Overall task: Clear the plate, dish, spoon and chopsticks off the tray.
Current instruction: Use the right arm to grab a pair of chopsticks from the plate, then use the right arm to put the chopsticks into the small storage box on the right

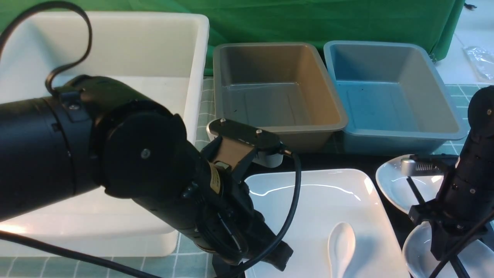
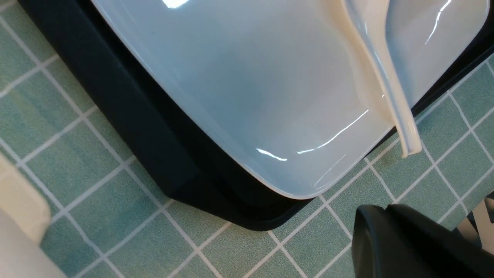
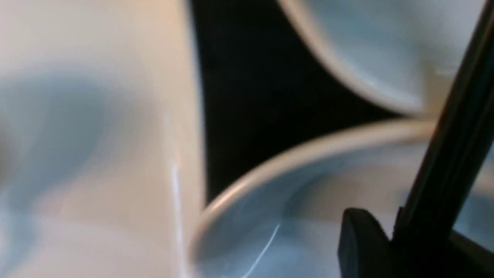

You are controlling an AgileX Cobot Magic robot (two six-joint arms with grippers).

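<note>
On the tray, the plate carries the spoon. Our left hand hangs closed and empty by its corner, while our right hand pinches the chopsticks above the dishes, likely to lift them clear.

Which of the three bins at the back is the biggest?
The white bin on the left; it stands taller and wider than the brown bin and the blue bin beside it.
</note>
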